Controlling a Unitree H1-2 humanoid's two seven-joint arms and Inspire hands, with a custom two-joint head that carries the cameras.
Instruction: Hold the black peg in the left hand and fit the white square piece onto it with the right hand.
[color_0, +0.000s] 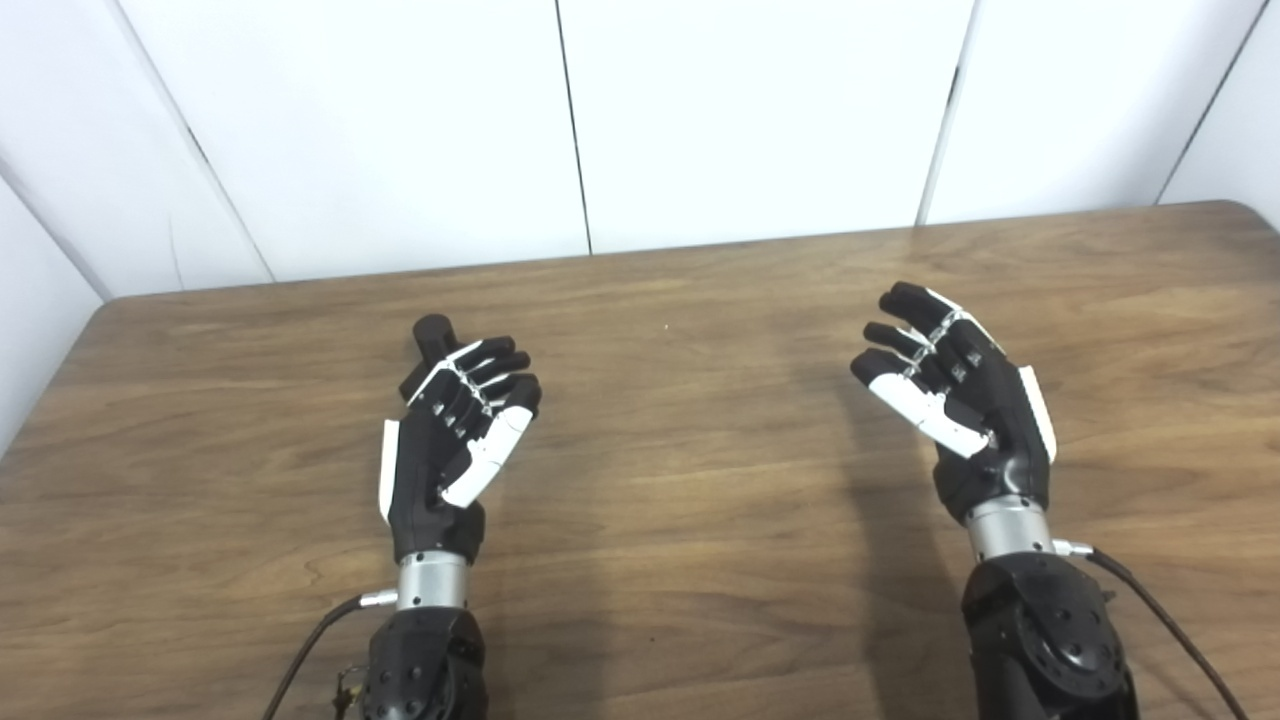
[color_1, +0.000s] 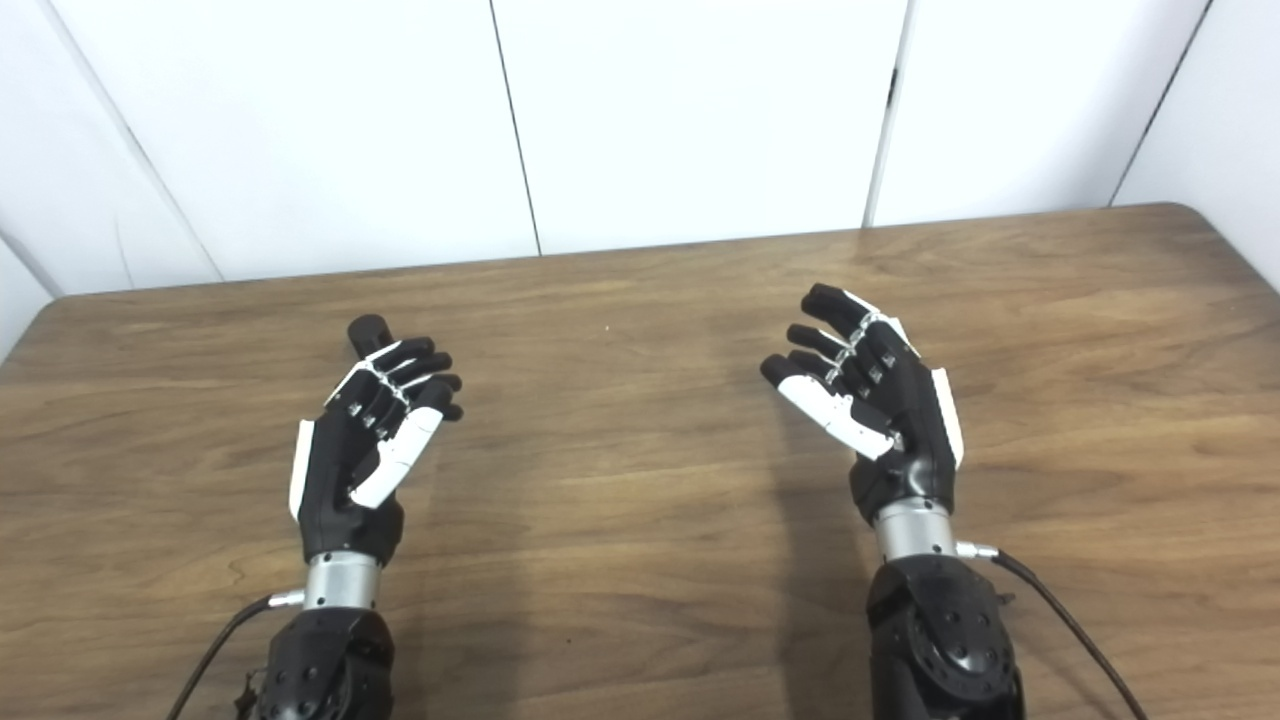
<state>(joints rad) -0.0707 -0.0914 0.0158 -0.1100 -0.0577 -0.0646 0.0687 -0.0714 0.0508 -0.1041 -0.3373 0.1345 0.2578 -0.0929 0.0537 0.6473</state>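
Note:
The black peg (color_0: 432, 336) shows as a short dark stub on the wooden table (color_0: 680, 480), just beyond the fingertips of my left hand (color_0: 455, 440) and partly hidden by them. That hand hovers over the left middle of the table, palm turned inward, fingers loosely curled and apart, nothing in its grasp. My right hand (color_0: 955, 400) hangs over the right middle of the table, palm facing left, fingers spread and empty. No white square piece shows in either view.
White wall panels (color_0: 760, 120) rise straight behind the table's far edge (color_0: 700, 248). A black cable (color_0: 1160, 610) trails from the right wrist, another cable (color_0: 310, 650) from the left wrist. Bare wood lies between the two hands.

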